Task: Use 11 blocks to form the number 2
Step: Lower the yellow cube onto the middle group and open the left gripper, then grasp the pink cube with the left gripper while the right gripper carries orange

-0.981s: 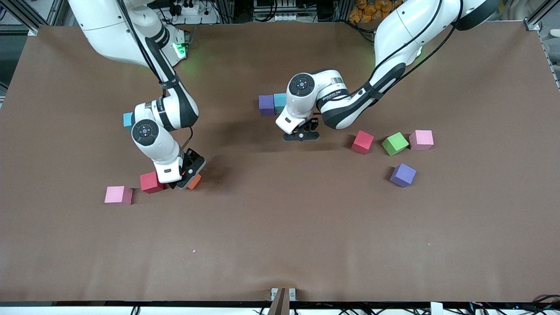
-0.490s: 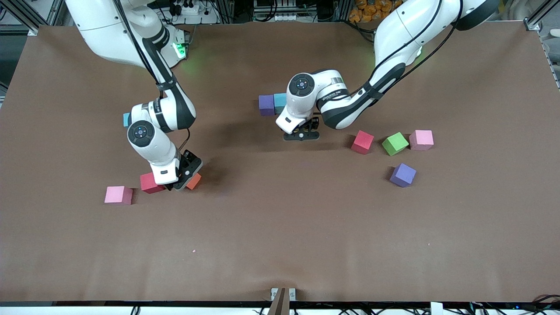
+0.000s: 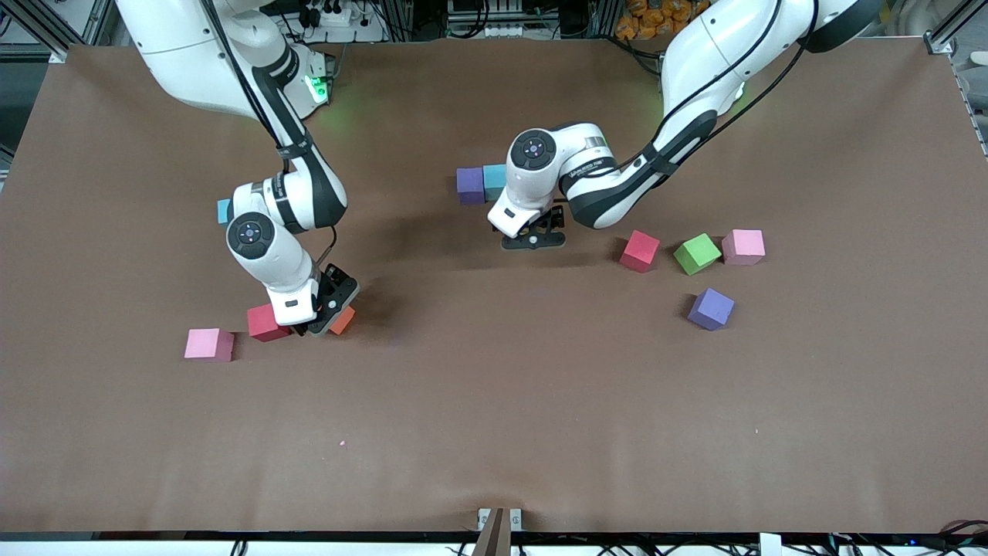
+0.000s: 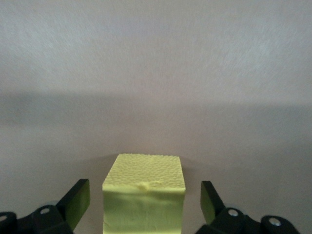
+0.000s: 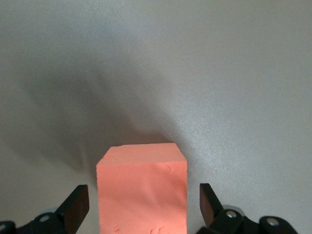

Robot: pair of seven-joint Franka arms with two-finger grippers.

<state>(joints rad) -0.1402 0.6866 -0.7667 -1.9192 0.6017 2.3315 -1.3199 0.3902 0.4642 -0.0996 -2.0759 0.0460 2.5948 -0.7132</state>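
The left gripper, clamped a second earlier, had spread its fingers clear of the yellow block, which sat on the worktop beside the purple block and blue block. The right gripper had shifted slightly toward the red block and stood spread around the orange block, without pinching it. The pink block and the other loose cubes had not moved.
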